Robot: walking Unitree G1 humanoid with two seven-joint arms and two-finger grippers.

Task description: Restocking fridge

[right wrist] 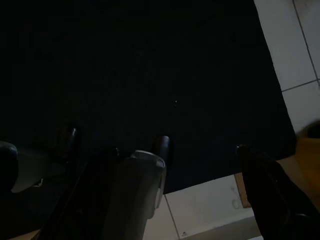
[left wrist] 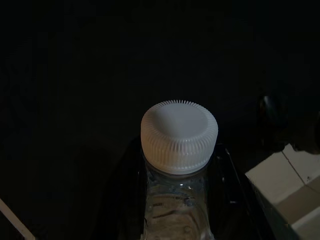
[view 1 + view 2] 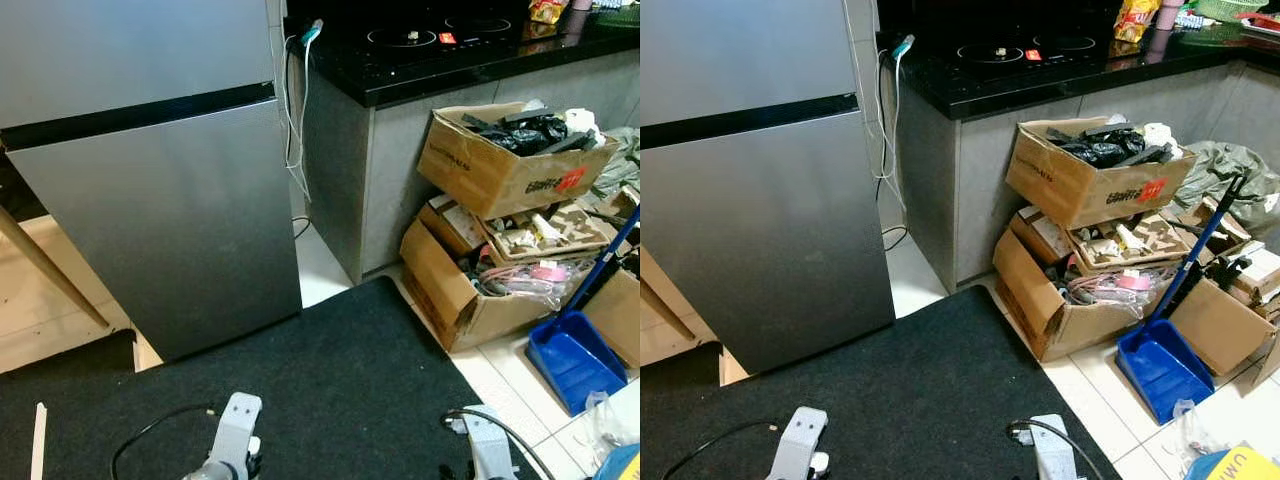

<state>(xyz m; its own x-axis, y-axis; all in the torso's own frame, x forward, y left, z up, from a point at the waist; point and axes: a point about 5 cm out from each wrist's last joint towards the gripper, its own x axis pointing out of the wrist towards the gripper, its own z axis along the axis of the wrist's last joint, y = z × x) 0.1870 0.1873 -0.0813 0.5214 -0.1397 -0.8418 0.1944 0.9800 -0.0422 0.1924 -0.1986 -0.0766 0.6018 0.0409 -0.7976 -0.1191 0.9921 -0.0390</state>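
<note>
Your left gripper [image 2: 180, 200] has its fingers [image 2: 125, 200] closed on a clear bottle [image 2: 176, 200] with a white ribbed cap [image 2: 179, 136], held low over the black mat [image 3: 330, 380]. The silver fridge [image 3: 150, 190] stands ahead with its doors shut. Your right gripper [image 1: 200, 170] hangs over the mat's edge, fingers [image 1: 270, 190] spread apart and holding nothing. Cardboard boxes [image 3: 500, 170] and a blue dustpan [image 3: 570, 355] sit to your right, beside the dark surface [image 3: 440, 55].

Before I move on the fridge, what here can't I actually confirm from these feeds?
- Fridge contents: both doors shut.
- Bottle body and label: cut off by the left wrist view's lower edge.
- Lower cardboard box contents: partly covered by the boxes stacked above.
</note>
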